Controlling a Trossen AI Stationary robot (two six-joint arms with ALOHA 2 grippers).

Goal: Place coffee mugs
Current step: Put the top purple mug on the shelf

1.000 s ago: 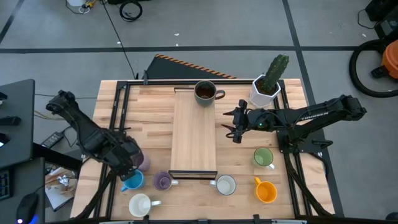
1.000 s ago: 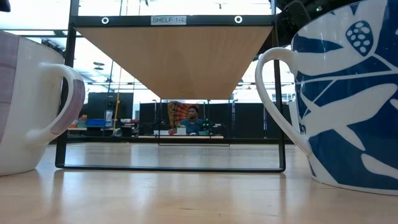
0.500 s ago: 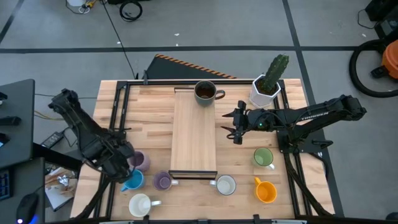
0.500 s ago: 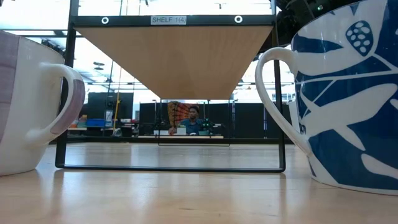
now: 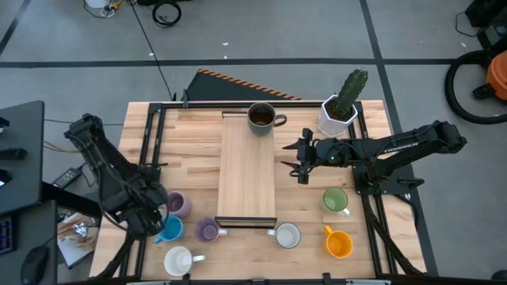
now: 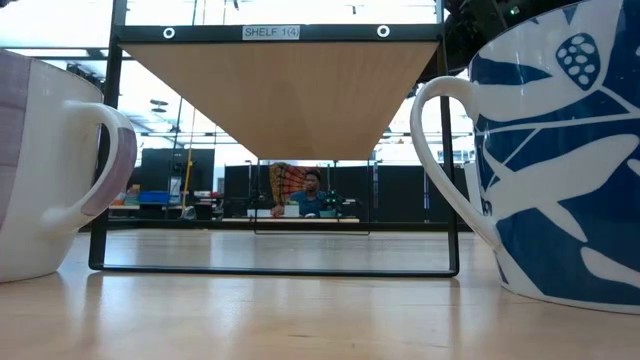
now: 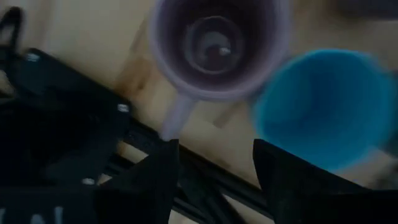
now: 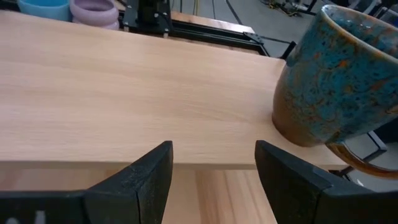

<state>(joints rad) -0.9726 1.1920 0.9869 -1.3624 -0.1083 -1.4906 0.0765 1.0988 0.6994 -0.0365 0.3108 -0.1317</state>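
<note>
High view | left gripper (image 5: 150, 218) hanging wide above purple mug (image 5: 177, 205), lining up a grasp; right gripper (image 5: 299, 164) waiting, fingers apart

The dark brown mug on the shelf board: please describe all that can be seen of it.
The dark brown mug stands upright at the far end of the wooden shelf board, its handle toward the cactus pot. From above it shows a round rim and a dark inside. The right wrist view shows a glossy, ceramic-looking wall with blue-green speckles over brown and a brown handle. Only the board touches it. The right gripper is open beside the board, apart from the mug.
</note>
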